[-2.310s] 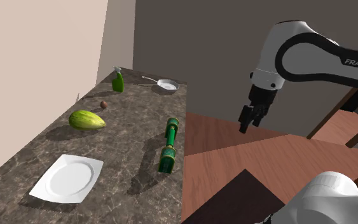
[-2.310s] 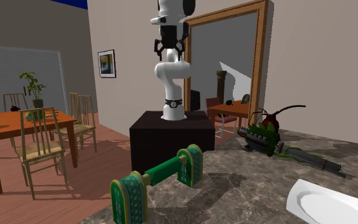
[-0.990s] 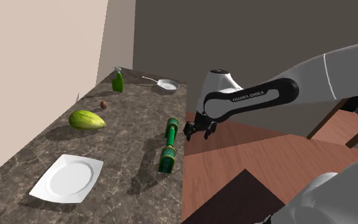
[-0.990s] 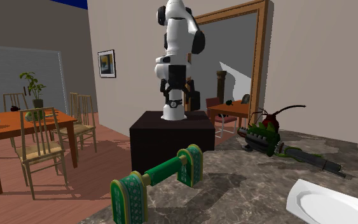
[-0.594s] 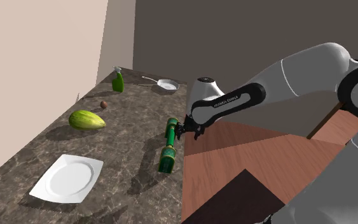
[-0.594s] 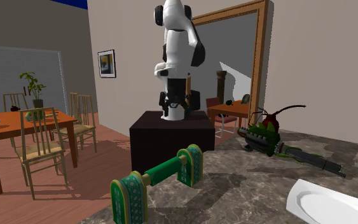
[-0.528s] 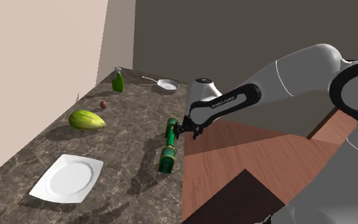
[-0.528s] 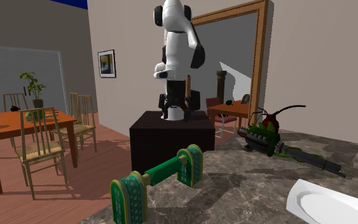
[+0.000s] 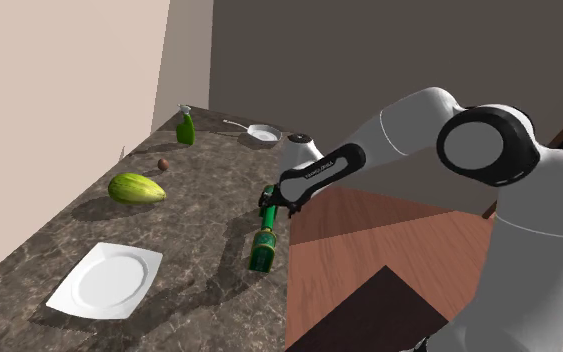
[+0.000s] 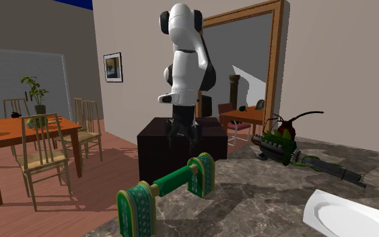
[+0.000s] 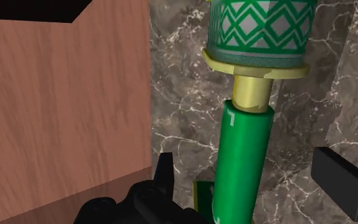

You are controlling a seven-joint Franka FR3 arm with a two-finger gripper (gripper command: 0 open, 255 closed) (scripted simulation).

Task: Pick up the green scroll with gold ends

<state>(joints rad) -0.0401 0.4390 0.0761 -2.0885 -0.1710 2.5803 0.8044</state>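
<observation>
A dark marble counter (image 9: 205, 272) borders a reddish wood floor (image 9: 389, 226) under beige walls (image 9: 49, 90). Beyond stand a wooden dining table (image 10: 18, 128), chairs (image 10: 44, 152) and a tall wood-framed mirror (image 10: 246, 54)

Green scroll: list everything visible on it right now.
The green scroll lies flat on the dark marbled countertop, close to the counter's edge. A glossy green shaft joins two broader end pieces with a green and pale zigzag pattern and gold trim. A gold collar sits where the shaft meets the end piece. The gripper is over the shaft with its fingers open on either side, not touching it.
</observation>
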